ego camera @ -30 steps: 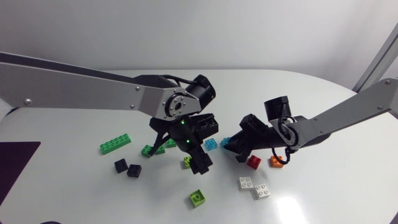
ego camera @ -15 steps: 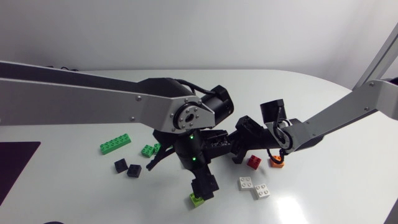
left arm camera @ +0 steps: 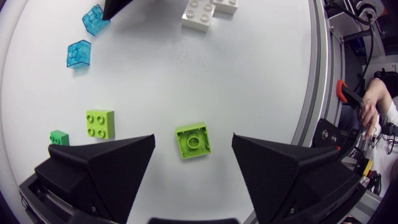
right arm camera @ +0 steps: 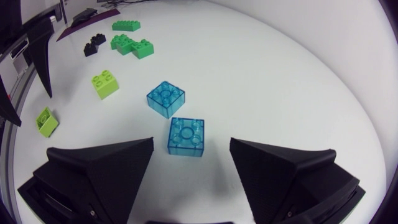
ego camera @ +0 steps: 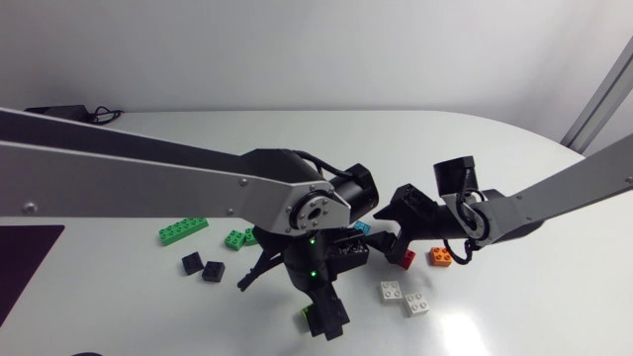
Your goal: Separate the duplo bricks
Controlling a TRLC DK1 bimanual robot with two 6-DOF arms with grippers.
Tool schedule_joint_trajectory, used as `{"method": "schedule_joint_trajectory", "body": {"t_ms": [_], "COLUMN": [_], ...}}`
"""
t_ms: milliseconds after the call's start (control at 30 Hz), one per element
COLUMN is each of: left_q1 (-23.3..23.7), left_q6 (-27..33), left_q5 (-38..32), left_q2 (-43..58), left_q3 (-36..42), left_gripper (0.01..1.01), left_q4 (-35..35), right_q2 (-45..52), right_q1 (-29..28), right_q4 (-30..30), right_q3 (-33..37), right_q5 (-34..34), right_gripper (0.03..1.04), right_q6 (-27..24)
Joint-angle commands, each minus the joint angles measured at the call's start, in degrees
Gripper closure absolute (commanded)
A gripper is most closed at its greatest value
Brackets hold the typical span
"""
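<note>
The left pincer hangs with its fingers wide apart, and a small lime-green square plastic brick sits on the white table right between them, touching neither. Over to the right pincer: it is spread open too. A translucent blue square brick lies between its fingertips, clear of both, with a second translucent blue brick just ahead.

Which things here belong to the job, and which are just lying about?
Job: lime brick between the open fingers of the left gripper; two blue bricks ahead of the right gripper; second lime brick, green bricks, black bricks, white bricks, red brick, orange brick.
Lying about: dark purple mat at a corner of the table.
</note>
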Motion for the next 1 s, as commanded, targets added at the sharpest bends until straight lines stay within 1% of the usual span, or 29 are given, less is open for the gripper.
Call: {"method": "schedule_joint_trajectory", "body": {"t_ms": [0, 133, 367, 500, 533, 633, 733, 833, 867, 967], "left_q1": [-0.7, -0.7, -0.8, -0.9, -1.0, -1.5, -1.6, -2.2, -2.3, -2.5], "left_q6": [-2.2, -2.7, -3.1, -3.2, -3.2, -3.6, -3.7, -4.0, -4.0, -4.2], "left_q5": [-0.4, -0.8, -3.3, -3.4, -3.4, -3.3, -3.3, -3.1, -3.1, -3.1], "left_q2": [2.5, 4.0, 5.0, 5.3, 5.4, 6.0, 6.3, 7.1, 7.3, 7.9], "left_q3": [-1.7, -1.5, -0.6, -0.3, -0.3, -0.4, -0.3, -0.3, -0.2, 0.4], "left_gripper": [0.174, 0.174, 0.177, 0.179, 0.197, 0.303, 0.33, 0.415, 0.43, 0.444], "left_q4": [-0.8, -0.8, -1.1, -1.4, -1.6, -1.6, -1.6, -1.7, -1.8, -2.1], "right_q2": [-4.6, -10.2, -19.3, -23.3, -24.6, -27.2, -29.1, -30.5, -30.9, -32.0], "right_q1": [-1.2, -2.8, -5.8, -6.7, -6.9, -7.4, -7.5, -7.5, -7.5, -7.6], "right_q4": [-1.0, -2.8, -9.1, -11.4, -12.2, -13.6, -14.2, -14.6, -14.9, -15.2], "right_q3": [-2.4, -4.2, -6.2, -7.3, -7.7, -8.5, -9.7, -10.7, -10.9, -11.7], "right_q5": [0.0, -0.6, -2.9, -3.7, -4.0, -4.6, -4.8, -4.9, -5.0, -5.3], "right_gripper": [0.12, 0.12, 0.12, 0.12, 0.12, 0.12, 0.12, 0.12, 0.12, 0.12], "right_q6": [-1.2, -1.4, -3.3, -3.8, -3.8, -3.9, -3.9, -3.9, -3.9, -3.9]}}
